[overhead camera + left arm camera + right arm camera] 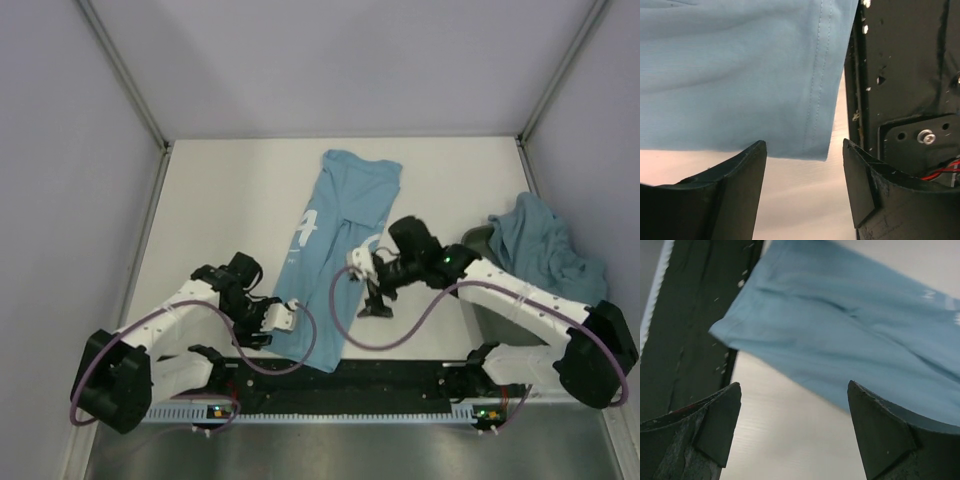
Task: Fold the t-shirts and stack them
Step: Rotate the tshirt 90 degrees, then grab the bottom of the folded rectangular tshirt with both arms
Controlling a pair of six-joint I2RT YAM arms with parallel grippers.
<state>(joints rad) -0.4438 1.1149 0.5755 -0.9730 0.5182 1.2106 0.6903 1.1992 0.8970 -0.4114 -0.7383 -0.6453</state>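
A light blue t-shirt (335,255) with white lettering lies folded into a long strip down the middle of the table. My left gripper (262,338) is open and empty, low at the strip's near left edge. In the left wrist view its jaws (804,145) frame the hemmed near corner of the shirt (740,75) without touching it. My right gripper (376,303) is open and empty just right of the strip's near part. In the right wrist view its jaws (794,385) are over bare table, with the shirt (850,325) just beyond them.
A crumpled heap of more light blue t-shirts (545,240) sits in a dark bin (478,240) at the right. The black base rail (380,375) runs along the near edge and shows in both wrist views (900,65). Grey walls close in the table.
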